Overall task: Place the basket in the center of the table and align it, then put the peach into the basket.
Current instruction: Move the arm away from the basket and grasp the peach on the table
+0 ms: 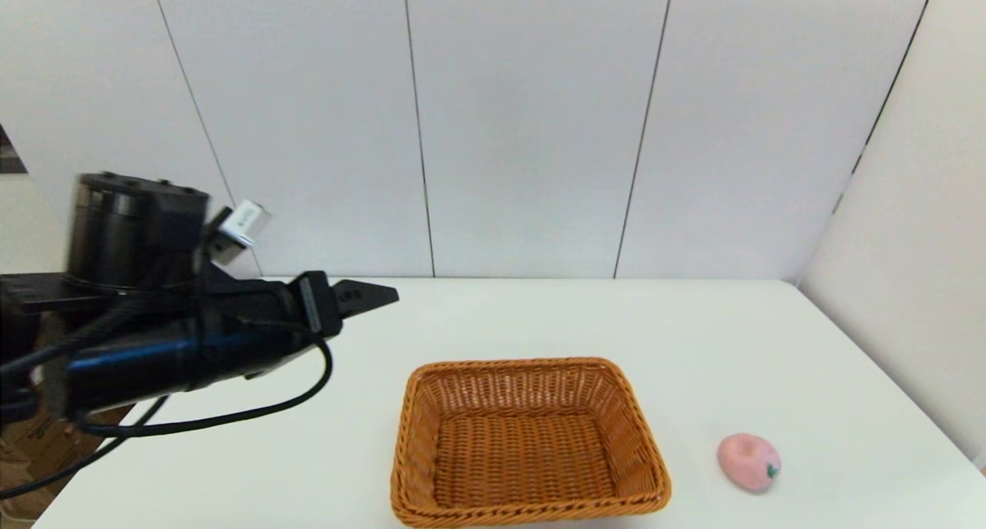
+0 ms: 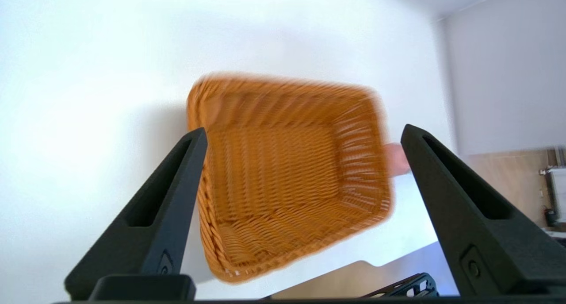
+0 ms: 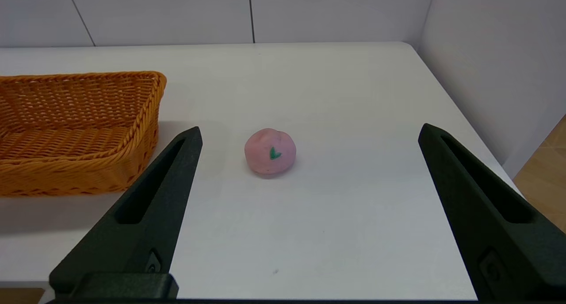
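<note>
The basket (image 1: 528,444) sits upright on the white surface (image 1: 539,321), close to the near edge and roughly midway between the left and right edges. Its long sides run parallel to the near edge, and nothing lies inside it. The peach (image 1: 749,462) rests on the bare surface to the right of the basket, apart from it and toward the near right corner; its green leaf mark faces the near edge.

The left hand (image 1: 370,296) is raised above the left part of the surface, well clear of the basket's far left corner, with its tip pointing to the right. In the left wrist view its fingers (image 2: 163,215) stand spread wide and carry nothing; the basket (image 2: 287,171) shows blurred between them, with a sliver of the peach (image 2: 396,159) beyond the rim.

The right hand (image 3: 309,136) does not appear in the head view. In the right wrist view its fingers (image 3: 146,224) are likewise spread wide and empty, low near the near edge, with the peach (image 3: 270,151) between them but farther off and untouched. The basket's (image 3: 79,131) right end shows beside it.
</note>
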